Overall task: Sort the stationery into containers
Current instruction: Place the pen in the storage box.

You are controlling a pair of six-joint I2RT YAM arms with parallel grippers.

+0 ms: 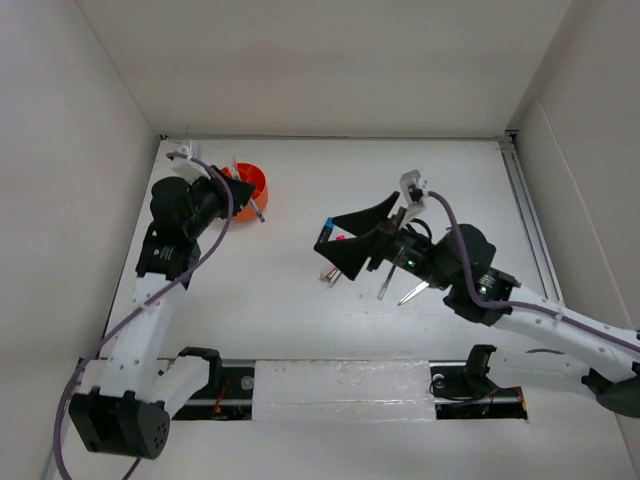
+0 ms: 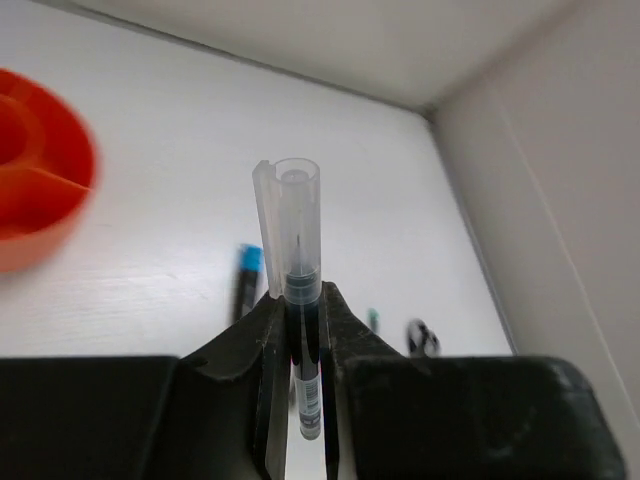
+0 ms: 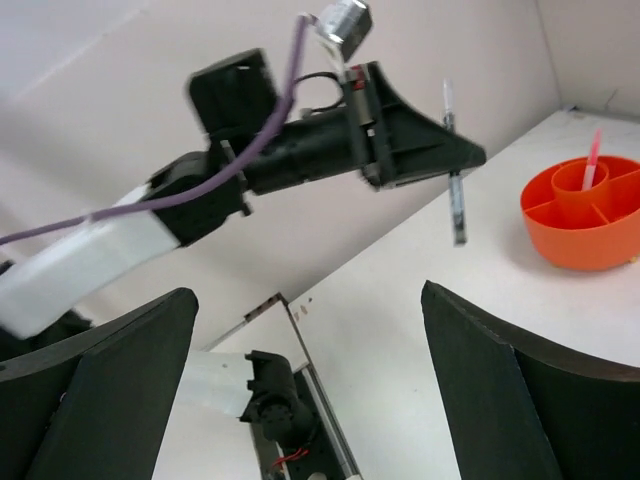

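My left gripper (image 1: pixel 246 196) is shut on a dark pen with a clear cap (image 2: pixel 292 240) and holds it upright near the round orange organiser (image 1: pixel 250 183). The right wrist view shows this pen (image 3: pixel 456 200) hanging above the table beside the organiser (image 3: pixel 585 215), with a thin pink pen (image 3: pixel 593 158) standing in the centre well. My right gripper (image 1: pixel 336 248) is open and empty, raised over the stationery in mid-table. There lie a blue-capped highlighter (image 1: pixel 325 226), a pink-capped one (image 1: pixel 340 239), a dark pen (image 1: pixel 384 282) and scissors (image 1: pixel 415 291).
White walls close in the table at the back and both sides. A black rail (image 1: pixel 350 385) runs along the near edge between the arm bases. The left wrist view shows the organiser's rim (image 2: pixel 45 190) at far left and the blue-capped highlighter (image 2: pixel 247 275) on the table.
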